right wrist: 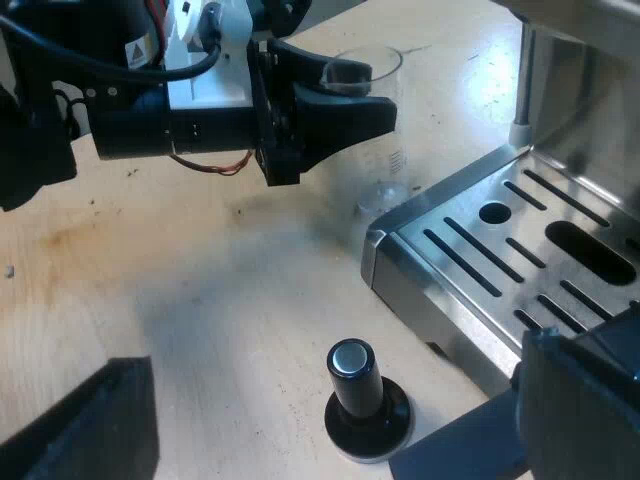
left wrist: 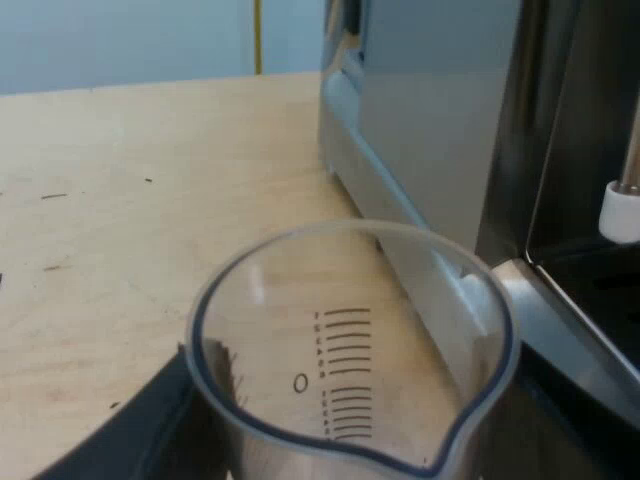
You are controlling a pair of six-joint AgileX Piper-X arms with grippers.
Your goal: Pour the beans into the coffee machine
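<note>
Measuring glass (left wrist: 350, 340), apparently empty, is flanked by left gripper (right wrist: 350, 90), presumably for lifting; closure cannot be told. Right gripper (right wrist: 330, 410) is held wide.

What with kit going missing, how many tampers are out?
1. The tamper stands upright on the table, beside the espresso machine. Others may lie hidden outside these views.

Pale wooden tabletop (right wrist: 220, 330), flecked with dark specks, carries a brushed-steel espresso machine (right wrist: 500, 260). A round black-knobbed tamper (right wrist: 365, 405) stands upright at six o'clock from its corner.
</note>
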